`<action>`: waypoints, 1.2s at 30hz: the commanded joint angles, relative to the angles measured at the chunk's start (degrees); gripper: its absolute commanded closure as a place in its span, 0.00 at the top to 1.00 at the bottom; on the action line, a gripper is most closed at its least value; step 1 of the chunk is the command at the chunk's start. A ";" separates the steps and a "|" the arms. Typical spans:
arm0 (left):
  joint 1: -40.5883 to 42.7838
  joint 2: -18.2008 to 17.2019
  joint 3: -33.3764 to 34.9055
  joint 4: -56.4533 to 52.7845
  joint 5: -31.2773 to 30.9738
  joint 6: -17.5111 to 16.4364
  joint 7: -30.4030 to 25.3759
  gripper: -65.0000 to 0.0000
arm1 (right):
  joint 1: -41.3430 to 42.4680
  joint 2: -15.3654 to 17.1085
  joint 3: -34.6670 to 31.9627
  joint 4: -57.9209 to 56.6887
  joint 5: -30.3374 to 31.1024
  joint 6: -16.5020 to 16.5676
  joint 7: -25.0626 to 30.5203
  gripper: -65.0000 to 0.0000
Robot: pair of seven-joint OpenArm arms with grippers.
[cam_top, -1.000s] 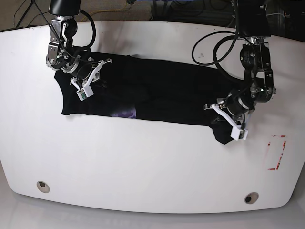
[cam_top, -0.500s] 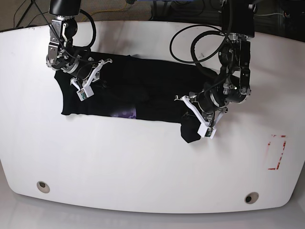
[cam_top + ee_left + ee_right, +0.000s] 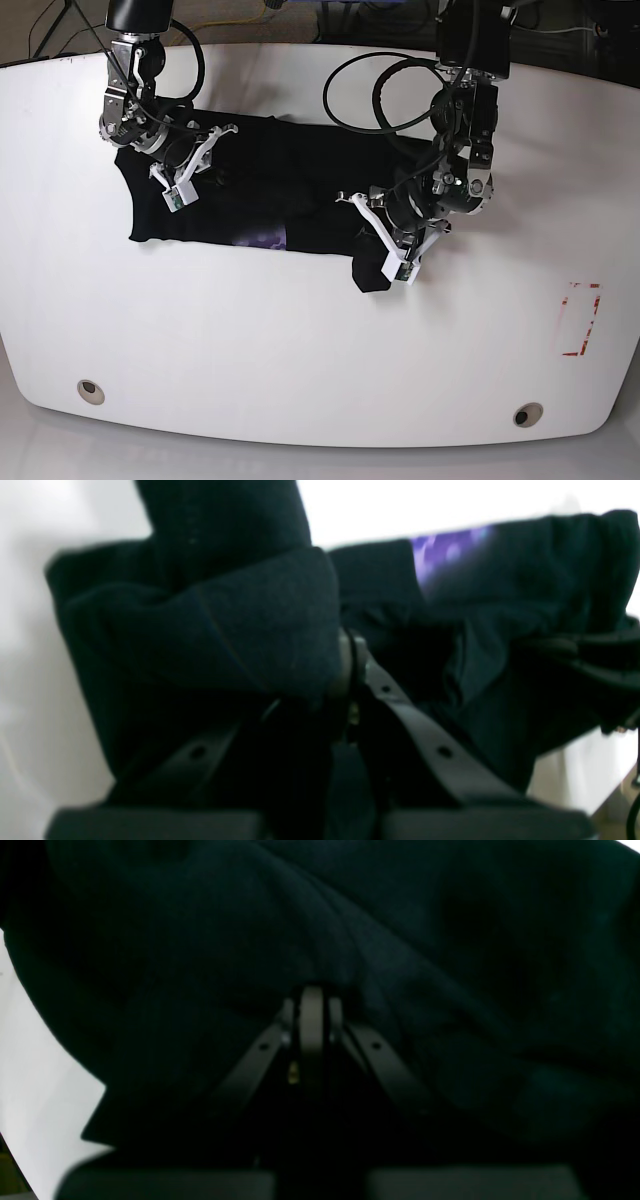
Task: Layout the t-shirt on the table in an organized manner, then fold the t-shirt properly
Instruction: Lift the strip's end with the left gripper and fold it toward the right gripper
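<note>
The black t-shirt [image 3: 290,185] lies as a long folded band across the far half of the white table [image 3: 300,350]. A purple patch [image 3: 265,239] shows at its near edge. My left gripper [image 3: 398,270] is shut on the band's right end, which is lifted and doubled back over the shirt's middle. The left wrist view shows that gripper [image 3: 350,652] closed on a thick fold of the t-shirt [image 3: 225,625]. My right gripper [image 3: 176,194] holds up the shirt's left part. In the right wrist view it [image 3: 312,1007] is shut with the t-shirt [image 3: 450,965] creased around its tips.
A red dashed rectangle [image 3: 581,320] marks the table at the right. Two round metal grommets [image 3: 90,390] [image 3: 527,414] sit near the front edge. Black cables [image 3: 380,90] loop from the left arm over the far side.
My left gripper has carried the shirt's right end leftward from the table's right side to the shirt's middle, folding the band over. The right arm has stayed still.
</note>
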 commanded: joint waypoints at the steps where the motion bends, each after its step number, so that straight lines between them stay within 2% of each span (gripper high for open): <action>1: -1.09 0.37 0.83 0.84 -0.45 -0.27 -1.27 0.00 | -0.30 0.13 -0.16 -0.32 -3.84 -0.95 -3.87 0.00; 7: -1.09 0.37 1.71 0.84 -0.45 -0.27 -1.27 0.02 | -0.30 0.13 -0.25 -0.32 -3.48 -0.95 -3.87 0.00; 13: -1.09 0.28 4.52 1.02 -0.80 -0.27 -1.18 0.25 | -0.30 0.13 -0.25 -0.32 -3.48 -0.95 -3.87 0.00; 17: -1.09 0.37 6.19 1.72 -0.89 -0.27 0.32 0.37 | -0.30 0.13 -0.25 -0.32 -3.57 -0.95 -3.87 0.00; 23: -1.18 1.34 7.78 4.10 -2.12 -0.45 3.48 0.38 | -0.30 0.13 -0.34 -0.24 -3.48 -0.95 -3.87 0.00; 30: -1.18 1.78 9.27 9.20 -8.63 -0.54 5.68 0.38 | -0.30 0.13 -0.34 -0.24 -3.48 -0.95 -3.87 0.00; 36: -1.27 -1.21 6.81 12.01 -10.39 -0.54 5.68 0.38 | -0.30 0.04 -0.34 -0.15 -3.40 -0.95 -3.95 0.00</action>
